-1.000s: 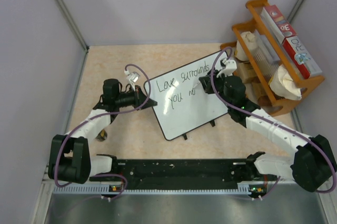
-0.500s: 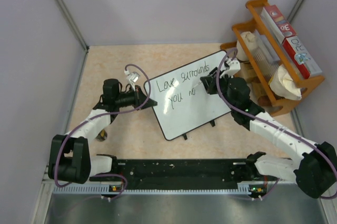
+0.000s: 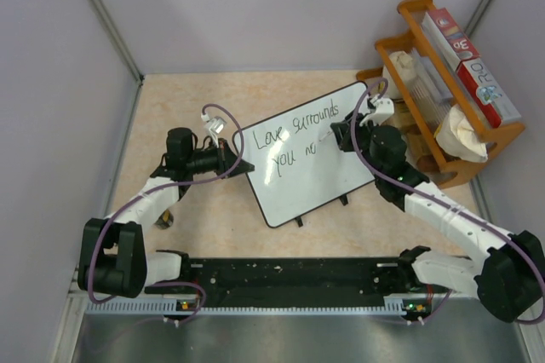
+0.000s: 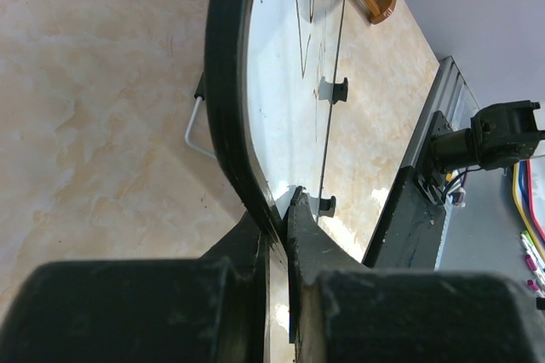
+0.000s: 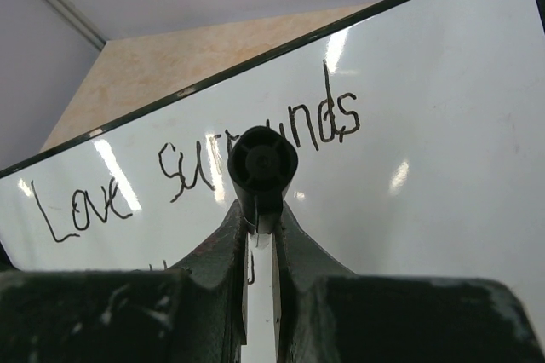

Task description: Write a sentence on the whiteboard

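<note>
The whiteboard (image 3: 315, 184) stands tilted on the tan tabletop, with "Love surrounds you" and the start of another word in black. My left gripper (image 3: 243, 164) is shut on its left black-framed edge; in the left wrist view the fingertips (image 4: 298, 210) pinch the frame (image 4: 223, 82). My right gripper (image 3: 337, 136) hovers over the board's upper right, shut on a black marker (image 5: 262, 167) that points at the board (image 5: 426, 124). The marker's tip is hidden behind its own body, just below "surrounds".
A wooden rack (image 3: 426, 14) with boxes and white bags stands at the back right, close beside my right arm. Grey walls close in the table on the left, the back and the right. The black base rail (image 3: 289, 278) runs along the near edge.
My right gripper has shifted a little to the right and away with the marker, and the last stroke after "you" has grown slightly. The left gripper and the board have stayed put.
</note>
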Motion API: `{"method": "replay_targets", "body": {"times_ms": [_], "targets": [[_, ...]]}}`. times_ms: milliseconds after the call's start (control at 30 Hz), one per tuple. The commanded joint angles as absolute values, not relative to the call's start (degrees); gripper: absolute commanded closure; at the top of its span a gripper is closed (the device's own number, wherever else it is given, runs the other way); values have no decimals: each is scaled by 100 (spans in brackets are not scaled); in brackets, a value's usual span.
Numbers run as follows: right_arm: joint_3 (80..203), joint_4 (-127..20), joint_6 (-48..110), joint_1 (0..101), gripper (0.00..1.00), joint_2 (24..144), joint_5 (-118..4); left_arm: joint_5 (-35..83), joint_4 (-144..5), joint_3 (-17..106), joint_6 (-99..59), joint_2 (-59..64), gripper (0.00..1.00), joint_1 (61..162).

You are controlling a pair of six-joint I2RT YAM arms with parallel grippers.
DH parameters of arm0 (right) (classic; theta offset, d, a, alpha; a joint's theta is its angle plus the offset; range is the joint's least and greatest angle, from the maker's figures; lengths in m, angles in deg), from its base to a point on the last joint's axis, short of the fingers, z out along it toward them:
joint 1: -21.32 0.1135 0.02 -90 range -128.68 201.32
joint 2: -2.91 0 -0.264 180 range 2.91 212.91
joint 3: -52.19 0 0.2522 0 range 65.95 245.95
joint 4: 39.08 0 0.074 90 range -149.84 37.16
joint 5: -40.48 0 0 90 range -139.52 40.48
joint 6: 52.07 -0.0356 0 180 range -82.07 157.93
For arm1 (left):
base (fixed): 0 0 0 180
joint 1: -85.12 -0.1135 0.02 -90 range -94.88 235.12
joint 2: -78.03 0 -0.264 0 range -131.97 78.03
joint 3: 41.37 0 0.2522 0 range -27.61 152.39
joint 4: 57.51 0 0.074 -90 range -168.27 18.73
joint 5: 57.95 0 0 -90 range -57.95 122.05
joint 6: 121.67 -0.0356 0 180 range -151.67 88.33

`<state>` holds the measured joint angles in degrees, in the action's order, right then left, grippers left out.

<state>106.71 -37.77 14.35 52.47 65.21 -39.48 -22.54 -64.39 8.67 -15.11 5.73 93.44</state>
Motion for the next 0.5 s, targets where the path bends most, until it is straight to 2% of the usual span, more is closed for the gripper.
{"method": "replay_targets", "body": {"times_ms": [0,467], "targets": [[10735,-3447,1508,5190,100,6645,-3906,-1427,-6722,694,-3096,420,100,9479],[10744,-3315,1393,5182,100,6970,-4108,-1436,-6731,711,-3088,402,100,9479]]}}
